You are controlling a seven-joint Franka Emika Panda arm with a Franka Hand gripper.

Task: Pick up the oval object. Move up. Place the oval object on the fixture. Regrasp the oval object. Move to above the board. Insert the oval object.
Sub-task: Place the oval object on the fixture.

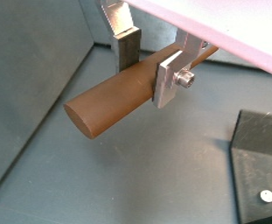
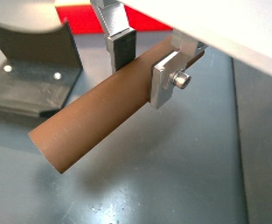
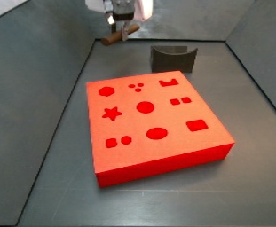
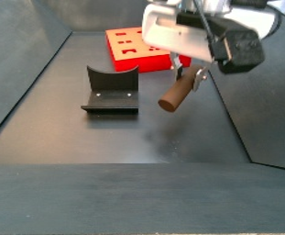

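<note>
Side view: gripper (image 4: 191, 77) is clamping the slim brown wooden peg (image 4: 178, 93), carrying it tilted, clear of the floor. Dark grey notched fixture (image 4: 110, 89) sits nearby; level peg, then align over notch.

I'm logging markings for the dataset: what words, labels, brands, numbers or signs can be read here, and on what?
None can be read.
The board: only shaped cut-outs, no text.
The fixture: plain dark surface.
The oval object, held in the gripper off the floor: plain brown.
</note>
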